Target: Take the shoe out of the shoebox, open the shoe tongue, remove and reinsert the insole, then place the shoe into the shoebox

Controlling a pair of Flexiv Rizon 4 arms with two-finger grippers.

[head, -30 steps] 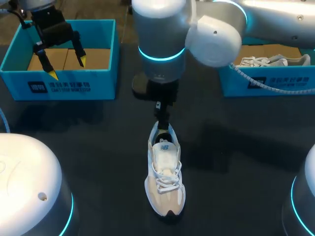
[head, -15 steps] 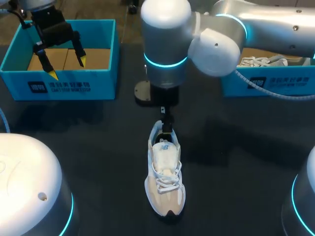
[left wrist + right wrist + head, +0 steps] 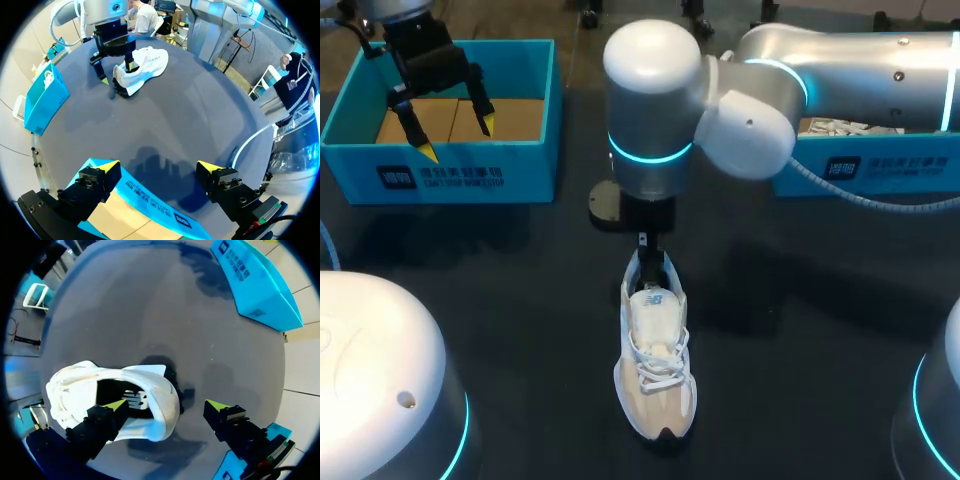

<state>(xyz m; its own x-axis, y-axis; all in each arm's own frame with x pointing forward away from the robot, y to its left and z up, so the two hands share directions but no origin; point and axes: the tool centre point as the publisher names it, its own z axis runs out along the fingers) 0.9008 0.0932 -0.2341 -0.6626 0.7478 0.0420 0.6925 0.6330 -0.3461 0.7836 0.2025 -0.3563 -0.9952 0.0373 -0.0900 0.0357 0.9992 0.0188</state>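
Shoe (image 3: 655,365) lies mid-table (image 3: 820,330), toe to the near edge, well apart from both boxes. Right gripper (image 3: 167,405) hangs spread wide at the heel: 1 fingertip over the opening, 1 beyond it, gripping nothing. Left gripper (image 3: 455,138) hovers released above the far-left corner shoebox (image 3: 535,100). A 2nd shoebox (image 3: 880,170) sits at the far-right edge.

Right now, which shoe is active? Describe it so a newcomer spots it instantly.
On the dark table, between the left blue box and the right blue box, a white and beige lace-up shoe stands, toe toward the robot. The right gripper straddles its heel, open. Unlike the other white shoe, lying in the right blue box, this one rests on bare tabletop.
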